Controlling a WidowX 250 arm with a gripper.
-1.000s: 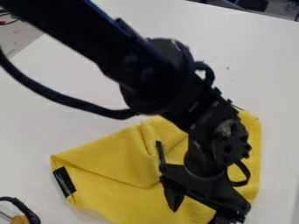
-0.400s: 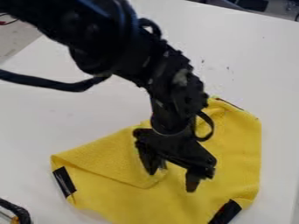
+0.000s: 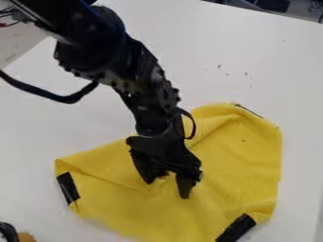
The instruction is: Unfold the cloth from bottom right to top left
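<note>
The gripper (image 3: 166,185) hangs over the middle of the yellow cloth (image 3: 236,165). Its two fingers stand apart with some yellow fabric showing between them; whether they touch it I cannot tell. Black patches mark the cloth at its left corner (image 3: 68,187), at the lower right (image 3: 236,228) and along the upper right edge. A fold runs from the left corner toward the fingers, and creases rise to the right of the gripper. Part of the cloth's middle and upper edge is hidden behind the gripper.
A white table (image 3: 252,56) lies under the cloth. At the bottom left corner is a dark object with an orange-brown part (image 3: 26,237). The arm and its loose cable cross the upper left.
The gripper has moved up and left across the cloth, uncovering the lower right patch and the right side. Its fingers were apart in the earlier frames too.
</note>
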